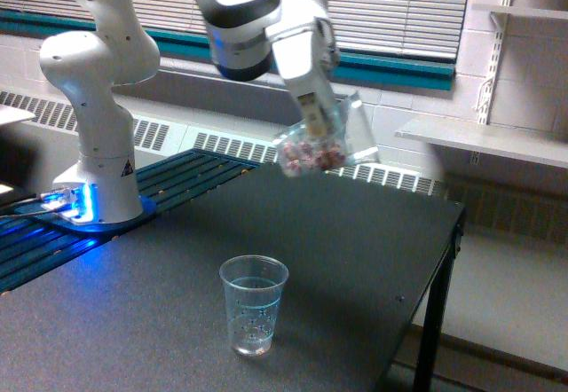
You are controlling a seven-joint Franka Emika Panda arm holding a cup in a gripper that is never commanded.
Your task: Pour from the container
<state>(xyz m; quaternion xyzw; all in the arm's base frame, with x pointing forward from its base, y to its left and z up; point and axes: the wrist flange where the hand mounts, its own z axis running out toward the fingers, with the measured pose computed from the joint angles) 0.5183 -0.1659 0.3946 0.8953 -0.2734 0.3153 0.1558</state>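
The hand (318, 119) pinches the container (324, 144) at its wall, one pale finger (312, 113) lying flat across the clear plastic on the side facing the camera. The container is a clear plastic cup with tapering sides, and a heap of small pinkish-red and white pieces sits in its lower end, toward 8 o'clock. It is tilted: its long axis runs from that filled bottom at 8 o'clock up to the mouth at about 2 o'clock, so the opening points up and toward the exterior view's right. The picture is somewhat blurred there, so the rim is hard to trace. The container hangs in the air above the far part of the dark tabletop (337, 259), touching nothing but the hand. A smaller tapered clear cup (254, 304) stands upright on the tabletop near its front edge, at about 7 o'clock from the container and well apart from it. The arm's white base (98, 144) stands at the exterior view's left.
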